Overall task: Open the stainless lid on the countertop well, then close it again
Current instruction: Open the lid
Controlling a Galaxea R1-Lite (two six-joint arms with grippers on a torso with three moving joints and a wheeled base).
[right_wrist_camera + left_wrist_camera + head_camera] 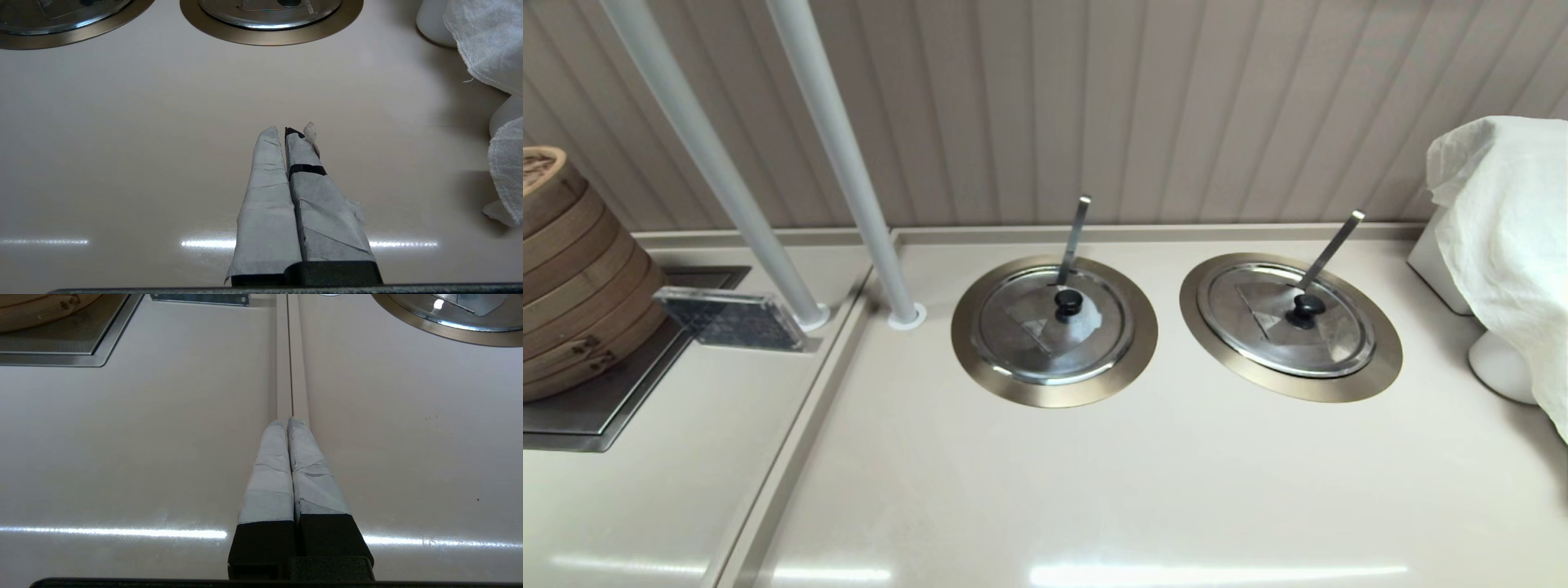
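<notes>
Nothing begun: the stainless lid (1290,320) lies flat on the countertop well (1372,371).

We see its knob untouched (the foggy twin lid (1054,325) sits beside it); our right gripper (286,132) and left gripper (284,421) hover well apart from it, fingers pressed together; opening and closing remain.

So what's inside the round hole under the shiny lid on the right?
You can't see inside. The stainless lid lies shut over the countertop well, covering it. Only its black knob on top and a slanted steel handle poking through show. What the handle belongs to is hidden.
</notes>
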